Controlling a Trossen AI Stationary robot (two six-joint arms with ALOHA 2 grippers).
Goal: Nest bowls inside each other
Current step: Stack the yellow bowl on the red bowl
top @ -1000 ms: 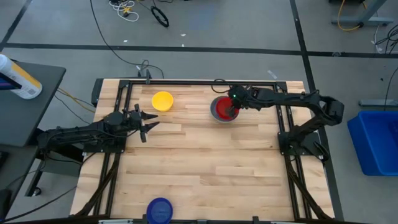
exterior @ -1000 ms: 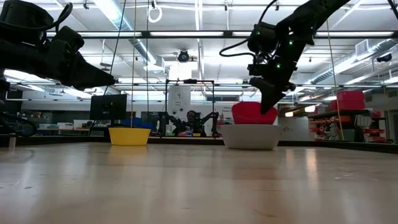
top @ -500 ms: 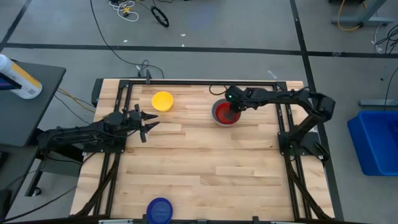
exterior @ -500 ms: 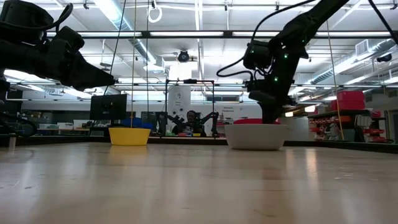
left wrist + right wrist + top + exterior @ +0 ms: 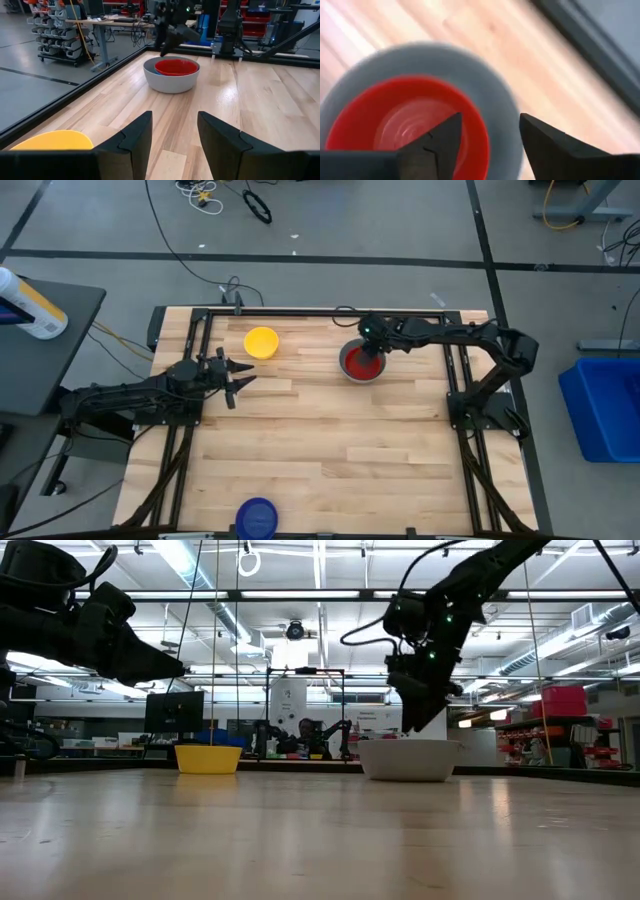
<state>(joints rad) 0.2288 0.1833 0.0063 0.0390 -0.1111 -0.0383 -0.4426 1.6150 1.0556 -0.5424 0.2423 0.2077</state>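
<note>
A red bowl point(image 5: 362, 364) sits nested in the grey bowl point(image 5: 347, 370) at the far middle of the table. In the left wrist view a sliver of light blue point(image 5: 157, 71) shows between the two. My right gripper point(image 5: 487, 132) hovers open just above the stack's far rim and touches nothing. The yellow bowl point(image 5: 261, 342) stands alone at the far left. The dark blue bowl point(image 5: 257, 517) stands at the near edge. My left gripper point(image 5: 240, 377) waits open over the table's left side, near the yellow bowl.
A black metal frame point(image 5: 320, 311) runs along the table's far edge, just behind the grey bowl. Bare wood lies across the middle between the stack and the dark blue bowl.
My right gripper has lowered the tilted red bowl into the grey bowl, opened and let go. It has then drawn up and a little toward the far edge. The red bowl now sits level inside, with only its rim at the grey bowl's top.
</note>
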